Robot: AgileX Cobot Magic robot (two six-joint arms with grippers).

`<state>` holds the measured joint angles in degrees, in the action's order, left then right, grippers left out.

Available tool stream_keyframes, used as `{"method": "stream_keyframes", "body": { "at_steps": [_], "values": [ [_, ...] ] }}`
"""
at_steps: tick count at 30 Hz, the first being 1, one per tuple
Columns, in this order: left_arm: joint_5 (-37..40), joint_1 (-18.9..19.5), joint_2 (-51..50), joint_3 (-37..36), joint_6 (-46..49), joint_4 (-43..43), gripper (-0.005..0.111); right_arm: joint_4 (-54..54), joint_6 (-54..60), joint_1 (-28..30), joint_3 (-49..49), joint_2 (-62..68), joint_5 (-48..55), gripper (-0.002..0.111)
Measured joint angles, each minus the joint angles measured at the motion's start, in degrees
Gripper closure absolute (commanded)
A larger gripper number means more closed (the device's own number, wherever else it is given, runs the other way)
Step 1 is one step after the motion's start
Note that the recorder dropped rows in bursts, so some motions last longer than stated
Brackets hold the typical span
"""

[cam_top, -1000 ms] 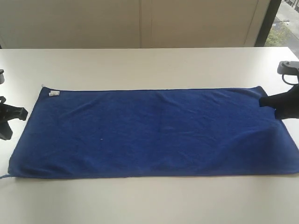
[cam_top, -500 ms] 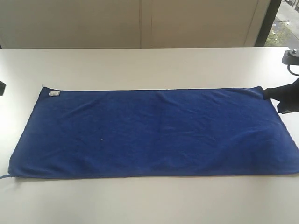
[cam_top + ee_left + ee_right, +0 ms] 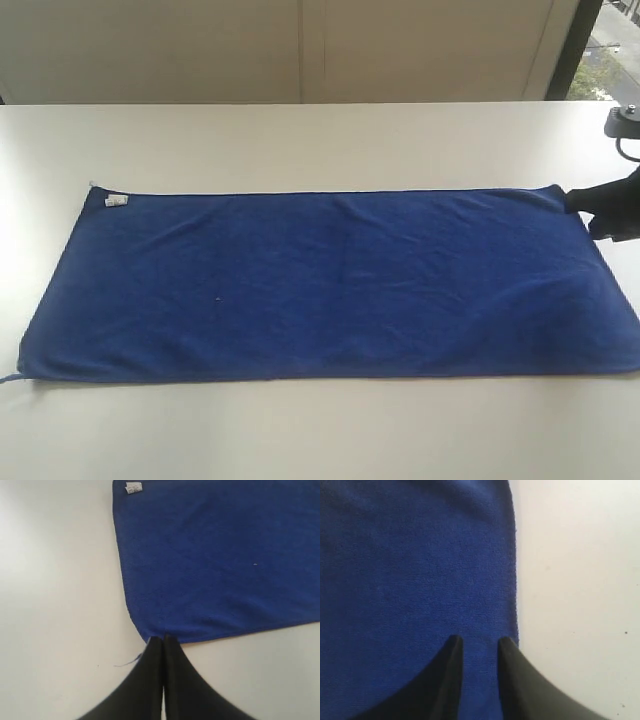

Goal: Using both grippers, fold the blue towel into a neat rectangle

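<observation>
Lying flat and spread to its full length, the blue towel (image 3: 320, 285) covers the middle of the white bench (image 3: 300, 140) as a single layer. Its long sides run across the exterior view and the cloth shows only faint ripples. A small white label (image 3: 115, 201) sits at the towel's far left corner. A loose blue thread (image 3: 10, 377) trails from the towel's near left corner onto the bare bench.

The left gripper (image 3: 163, 639) is raised well above the bench, out of the exterior view. Its jaws are pressed together with nothing between them. The tips meet well above the towel and do not touch the cloth.

The right gripper (image 3: 477, 642) is over the towel's far right corner, just inside the short right edge. Its jaws stand apart, blue cloth shows in the gap between them, and they hold nothing. From the exterior view only its black end shows, lying across that corner.

Beyond the towel's far long side, past the bench, stands a pale panelled wall (image 3: 300, 50). A strip of window (image 3: 605, 45) shows off the towel's far right.
</observation>
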<state>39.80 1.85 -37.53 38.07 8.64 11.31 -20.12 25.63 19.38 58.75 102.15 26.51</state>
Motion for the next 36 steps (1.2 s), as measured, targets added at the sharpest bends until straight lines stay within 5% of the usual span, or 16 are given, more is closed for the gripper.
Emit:
{"method": "stream_keyframes", "body": {
  "at_steps": [5, 17, 28, 32, 36],
  "values": [
    [2.83, 0.0, 1.83, 0.01, 0.0, 0.0, 0.107, 0.23, 0.0, 0.0, 0.0, 2.9, -0.62, 0.059],
    [2.95, 0.0, 1.83, -0.24, 0.18, 0.0, 0.107, 0.71, 0.83, 0.0, 0.0, 7.8, -4.4, 0.06],
    [2.95, 0.0, 1.83, -0.24, 0.18, 0.0, 0.107, 2.65, 1.32, 0.0, 0.05, 8.36, -4.53, 0.074],
    [2.95, 0.0, 1.83, -0.24, 0.18, 0.0, 0.107, 2.87, 1.32, 0.0, 0.14, 8.4, -4.64, 0.108],
    [2.95, 0.0, 1.83, -0.24, 0.18, 0.0, 0.107, 2.87, 1.32, 0.1, 0.14, 8.4, -4.64, 0.108]
  ]
}}
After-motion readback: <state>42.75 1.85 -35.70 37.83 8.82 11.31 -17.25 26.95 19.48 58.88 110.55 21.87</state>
